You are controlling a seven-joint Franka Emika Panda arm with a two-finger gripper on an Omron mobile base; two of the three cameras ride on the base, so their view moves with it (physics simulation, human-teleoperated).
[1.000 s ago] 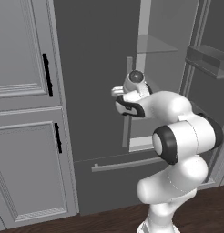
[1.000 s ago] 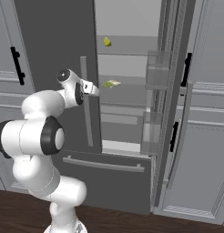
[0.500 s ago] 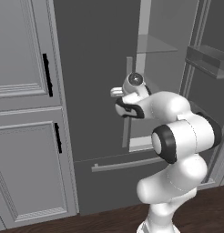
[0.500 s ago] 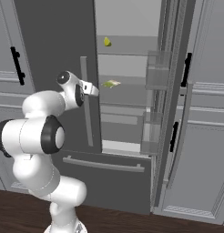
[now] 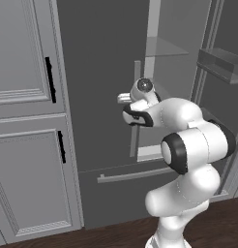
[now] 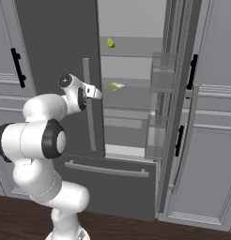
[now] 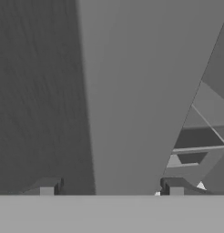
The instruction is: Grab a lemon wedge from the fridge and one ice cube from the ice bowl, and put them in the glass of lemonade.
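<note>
Hand view has my gripper [image 7: 111, 186] released, its fingertips [image 7: 46, 186] spread either side of the pale handle [image 7: 127, 100] on the fridge [image 6: 56, 51] left door. Right base view shows the right door swung wide, the lemon wedge [image 6: 110, 43] lying on an upper shelf [image 6: 131, 52] inside.

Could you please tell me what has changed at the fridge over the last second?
Hardly anything moved. The gripper has kept its place, its fingertips standing either side of the left door's handle and still spread open. The fridge, its right door open, the lemon wedge and the packet stayed put.
</note>
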